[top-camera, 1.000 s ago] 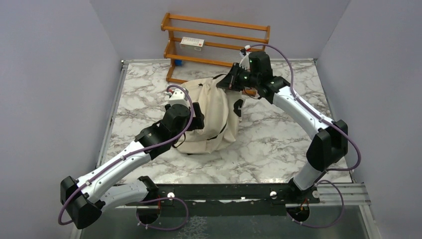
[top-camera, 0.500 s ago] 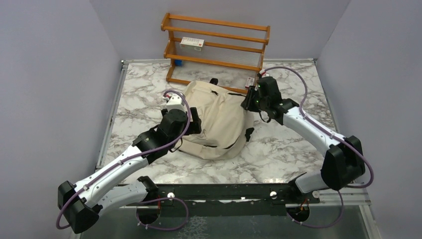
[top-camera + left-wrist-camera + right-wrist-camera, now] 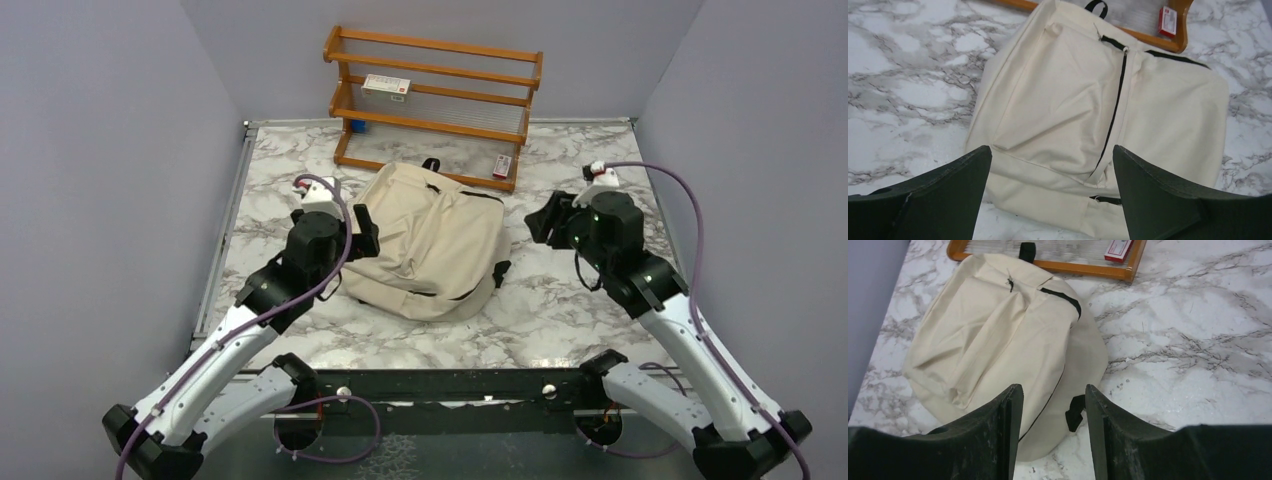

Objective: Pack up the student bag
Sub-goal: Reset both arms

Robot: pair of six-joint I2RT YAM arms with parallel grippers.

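The bag (image 3: 430, 240) is lying flat on the bench (image 3: 560, 300), just in front of the rack (image 3: 430, 80), its zips looking closed. Both jaws are standing open and gripping nothing: the left gripper (image 3: 1050, 200) is hovering at the bag's left edge, the right gripper (image 3: 1054, 435) off to its right. The risk is the limp cloth: a pinch may be gathering only loose fabric, dragging the bag against the rack and jostling the red box (image 3: 502, 166) there.
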